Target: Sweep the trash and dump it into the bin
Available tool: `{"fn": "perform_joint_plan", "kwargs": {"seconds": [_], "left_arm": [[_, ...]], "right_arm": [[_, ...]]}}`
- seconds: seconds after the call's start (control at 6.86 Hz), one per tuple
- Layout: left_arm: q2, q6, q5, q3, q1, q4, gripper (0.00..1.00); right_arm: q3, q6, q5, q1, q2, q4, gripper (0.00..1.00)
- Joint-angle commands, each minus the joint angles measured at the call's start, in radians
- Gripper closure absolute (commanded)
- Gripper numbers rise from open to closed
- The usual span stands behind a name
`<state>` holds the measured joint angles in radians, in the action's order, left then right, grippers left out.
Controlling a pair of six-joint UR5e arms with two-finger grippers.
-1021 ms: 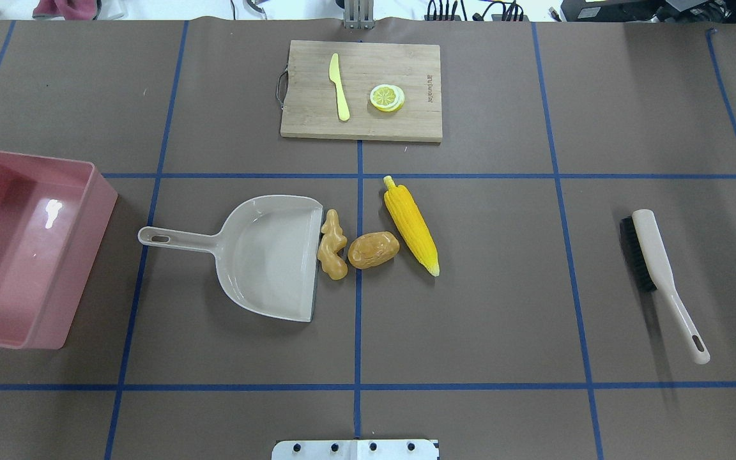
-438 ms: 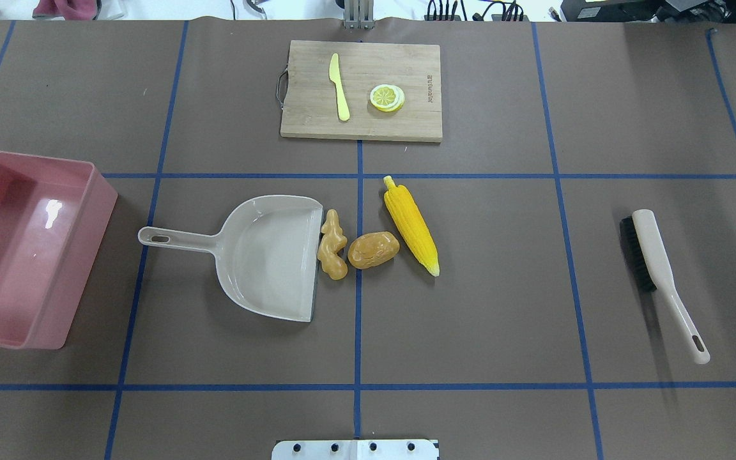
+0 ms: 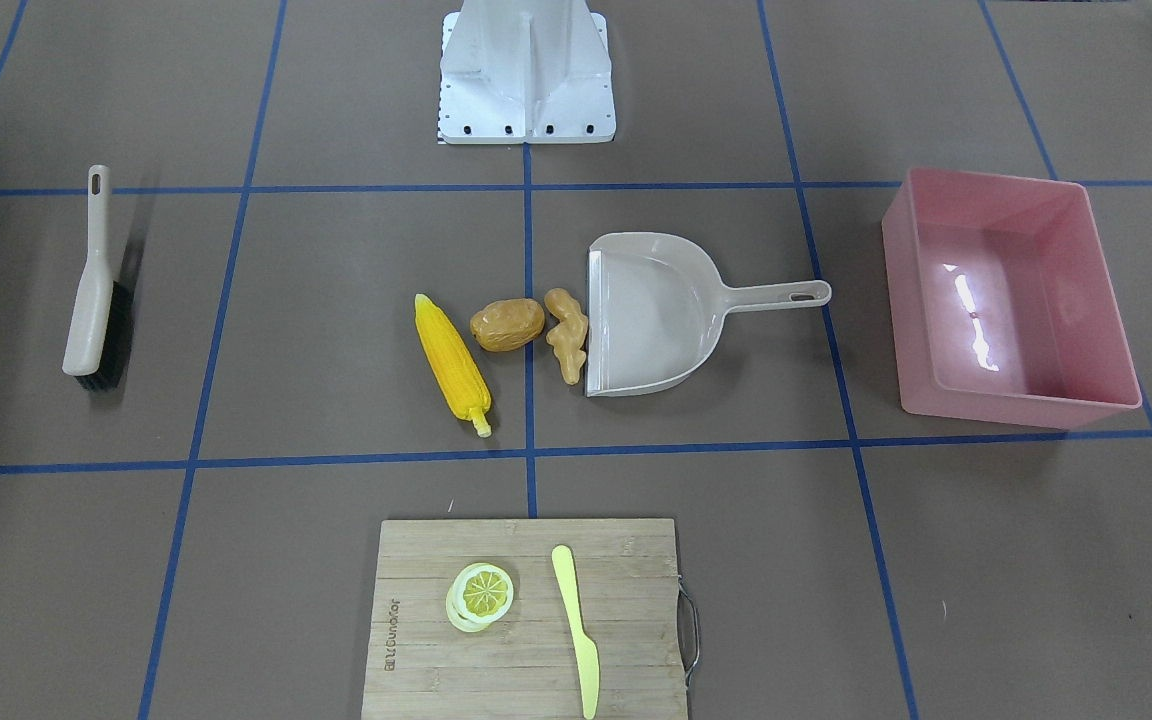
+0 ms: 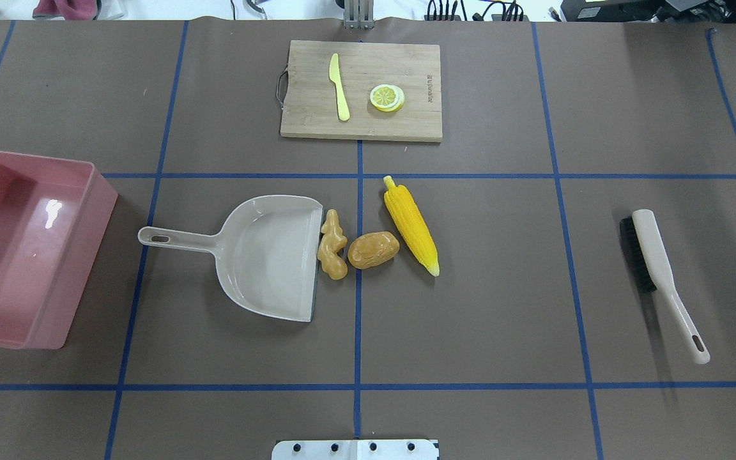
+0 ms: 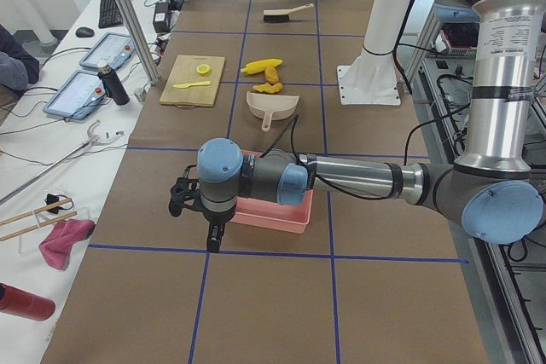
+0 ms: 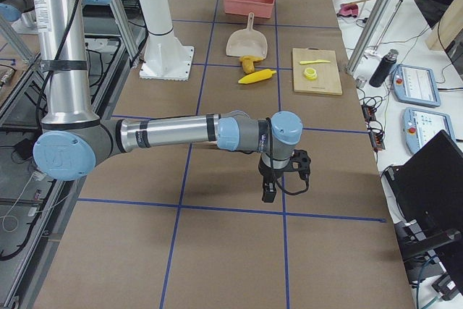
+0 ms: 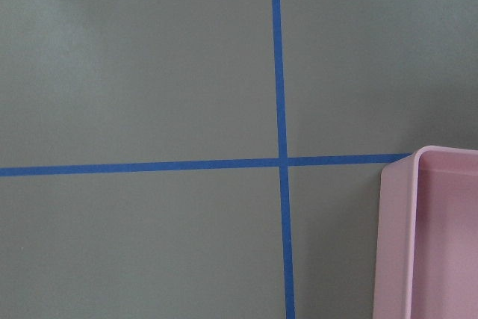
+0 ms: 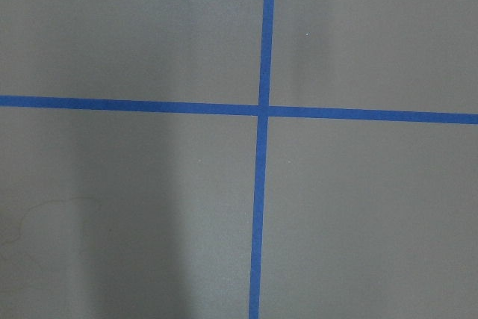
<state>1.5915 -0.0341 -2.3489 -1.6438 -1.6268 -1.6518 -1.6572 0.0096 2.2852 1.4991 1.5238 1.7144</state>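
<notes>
The trash lies in a row at mid-table: a knobbly ginger root (image 4: 332, 245) touching the lip of the beige dustpan (image 4: 272, 255), a potato (image 4: 374, 250), then a corn cob (image 4: 411, 225). At the table's left end stands the pink bin (image 4: 80, 255), with nothing in it. A beige brush (image 4: 655, 268) lies far right. My left gripper (image 5: 213, 240) hangs beyond the bin's outer side, and my right gripper (image 6: 268, 192) hangs past the brush end. Each shows only in a side view, so I cannot tell if it is open or shut. The left wrist view catches a corner of the bin (image 7: 437, 244).
A wooden cutting board (image 4: 406, 121) at the far edge carries a pale yellow knife (image 4: 340, 86) and a lemon slice (image 4: 386, 98). The robot's white base plate (image 4: 355, 449) sits at the near edge. Side tables with tablets (image 5: 81, 91) flank the far side.
</notes>
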Motion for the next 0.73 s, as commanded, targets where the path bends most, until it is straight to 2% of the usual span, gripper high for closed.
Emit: {"fn": "perform_joint_plan", "kwargs": {"seconds": [0.0, 0.29, 0.58], "left_arm": [[-0.013, -0.001, 0.000, 0.016, 0.001, 0.003, 0.01], [-0.021, 0.000, 0.002, 0.009, 0.001, 0.000, 0.01], [-0.042, 0.000, 0.002, -0.072, -0.004, 0.000, 0.01]], "right_arm": [[-0.003, -0.010, 0.007, -0.005, -0.004, 0.002, 0.00], [-0.019, 0.015, 0.004, -0.020, -0.034, 0.001, 0.00], [-0.050, 0.186, 0.016, -0.092, -0.045, -0.001, 0.00]]}}
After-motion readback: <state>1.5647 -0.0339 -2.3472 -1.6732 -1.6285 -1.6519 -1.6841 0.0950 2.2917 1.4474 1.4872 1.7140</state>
